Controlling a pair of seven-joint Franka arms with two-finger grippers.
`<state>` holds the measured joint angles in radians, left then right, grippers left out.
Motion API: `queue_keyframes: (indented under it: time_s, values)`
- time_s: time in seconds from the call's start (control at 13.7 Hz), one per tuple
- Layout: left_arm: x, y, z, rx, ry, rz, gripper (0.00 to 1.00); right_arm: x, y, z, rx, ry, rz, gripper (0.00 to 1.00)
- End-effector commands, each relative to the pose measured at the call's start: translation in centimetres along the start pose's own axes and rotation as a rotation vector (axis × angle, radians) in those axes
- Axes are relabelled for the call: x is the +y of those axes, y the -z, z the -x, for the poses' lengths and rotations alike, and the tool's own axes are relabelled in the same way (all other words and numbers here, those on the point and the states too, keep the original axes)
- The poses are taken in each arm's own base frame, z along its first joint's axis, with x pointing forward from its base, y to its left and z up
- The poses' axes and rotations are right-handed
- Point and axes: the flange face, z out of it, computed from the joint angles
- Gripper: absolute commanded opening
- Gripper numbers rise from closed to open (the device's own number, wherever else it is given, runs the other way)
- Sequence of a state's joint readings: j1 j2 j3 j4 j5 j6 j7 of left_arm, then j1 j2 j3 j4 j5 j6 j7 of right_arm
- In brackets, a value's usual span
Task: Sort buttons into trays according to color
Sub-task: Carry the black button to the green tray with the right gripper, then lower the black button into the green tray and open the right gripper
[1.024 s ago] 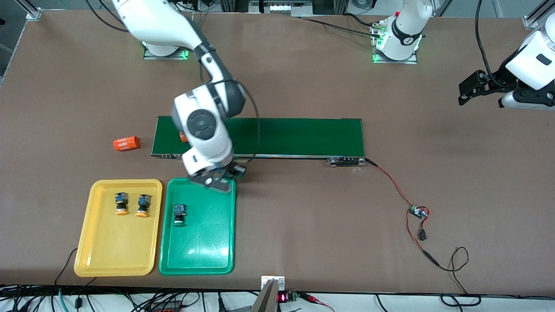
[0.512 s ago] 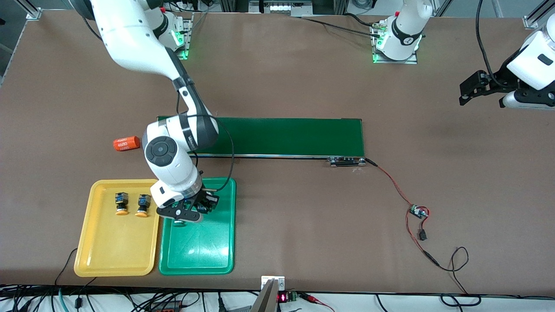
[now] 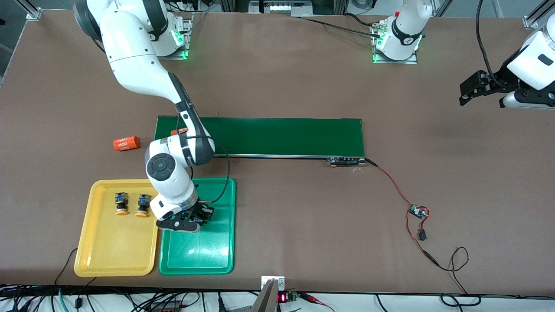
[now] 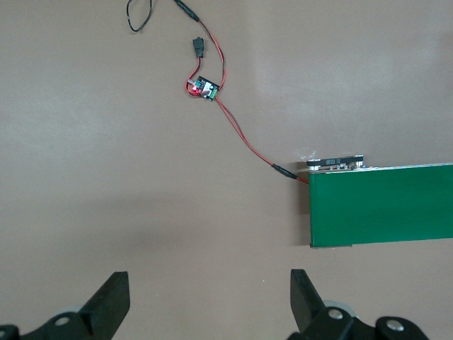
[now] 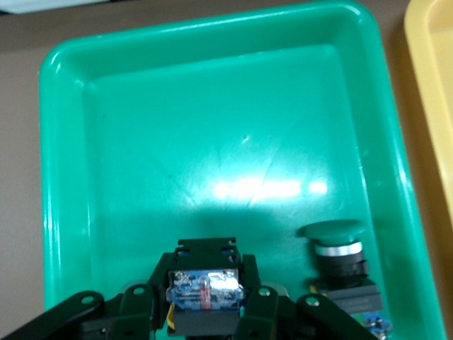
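R gripper [image 3: 184,222] is down over the green tray [image 3: 217,260], at the tray end nearest the conveyor belt [image 3: 282,136] and close to the edge it shares w/ the yellow tray [image 3: 112,260]. In the right wrist view its fingers [image 5: 263,301] are clamped on a button [image 5: 204,290] w/ a black-and-blue body; cap colour can't be read from here, so whether it's the 2nd green one is a guess. The other green button [image 5: 338,244] already lies in the green tray just beside the held one, cap pointing toward the tray's open middle. Both yellow-orange buttons [image 3: 130,204] sit side by side in the yellow tray near its belt-end edge, so sorting looks nearly done: prob. only this last drop remains. L gripper [image 3: 472,89] waits w/ fingers wide apart, up over the table's edge at the left arm's end, holding nothing. Risks from here: held button is v. close to the one already in the tray, so lowering or letting go could knock it or land on top of it; round cap means it could roll on release, esp. if dropped from height. Drop spot is also close to the shared tray edge, so a bounce could send it over the rim into the yellow tray. An orange cylinder [image 3: 126,143] lies on the table off the belt's end, another [image 3: 178,131] on the belt, both well clear.
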<state>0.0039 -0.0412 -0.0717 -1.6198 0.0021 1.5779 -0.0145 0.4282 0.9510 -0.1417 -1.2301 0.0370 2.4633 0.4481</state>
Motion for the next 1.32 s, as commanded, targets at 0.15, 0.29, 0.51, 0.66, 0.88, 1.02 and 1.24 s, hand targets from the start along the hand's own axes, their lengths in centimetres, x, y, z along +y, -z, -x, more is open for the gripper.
queue_keyframes:
  time_s: [0.15,0.29,0.51,0.66,0.88,1.02,1.24]
  values:
    - [-0.3,0.5,-0.2,-0.008,-0.008,-0.008,1.0,0.0,7.0,-2.2,-0.053,-0.01,-0.011,1.0]
    - [-0.3,0.5,-0.2,-0.008,-0.009,-0.006,1.0,0.8,11.8,-3.0,-0.106,-0.012,0.019,1.0]
    - [-0.3,0.5,-0.2,-0.008,-0.008,-0.006,1.0,4.2,18.4,-4.7,-0.13,-0.03,0.04,1.0]
    - [-0.3,0.5,-0.2,-0.008,-0.008,-0.006,1.0,6.6,19.6,-5.3,-0.162,0.036,0.052,1.0]
    - [-0.3,0.5,-0.2,-0.008,-0.008,-0.008,1.0,9.1,23.6,-5.8,-0.165,0.067,0.042,1.0]
    - [-0.3,0.5,-0.2,-0.008,-0.008,-0.006,1.0,14.0,26.8,-5.1,-0.218,0.008,0.046,1.0]
    - [-0.3,0.5,-0.2,-0.008,-0.008,-0.006,1.0,21.8,32.1,-4.0,-0.272,0.055,0.014,1.0]
